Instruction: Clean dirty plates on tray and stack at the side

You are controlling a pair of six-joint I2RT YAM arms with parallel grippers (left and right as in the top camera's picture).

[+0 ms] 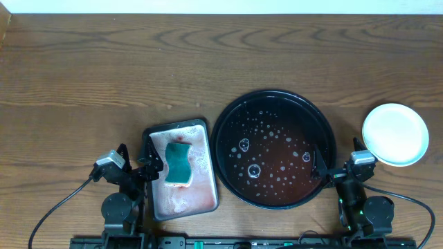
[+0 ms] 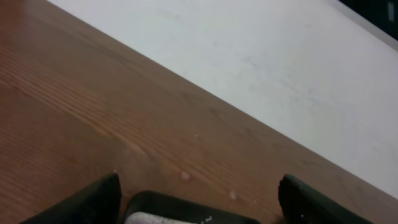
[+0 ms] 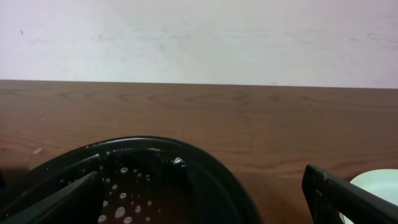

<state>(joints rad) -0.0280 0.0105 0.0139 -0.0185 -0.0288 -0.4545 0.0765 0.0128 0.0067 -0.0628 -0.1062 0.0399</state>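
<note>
The large round black tray (image 1: 230, 123) sits right of centre, wet with bubbles and reddish water, and no plate lies on it. To its right a pale mint-white plate (image 1: 395, 134) rests on the table; from above I cannot tell whether others lie beneath it. My right gripper (image 1: 325, 168) stands open at the tray's near right rim (image 3: 211, 171), with the plate's edge (image 3: 380, 180) past its right finger. Over the near left edge of a pinkish rectangular tray, my left gripper (image 1: 151, 164) is also open and holds nothing.
The pinkish rectangular tray (image 1: 201, 187) with a dark rim lies left of the black tray, soapy, with a teal sponge (image 1: 179, 163) on it. Its rim (image 2: 186, 208) shows between my left fingers. Bare wooden table stretches behind to a white wall.
</note>
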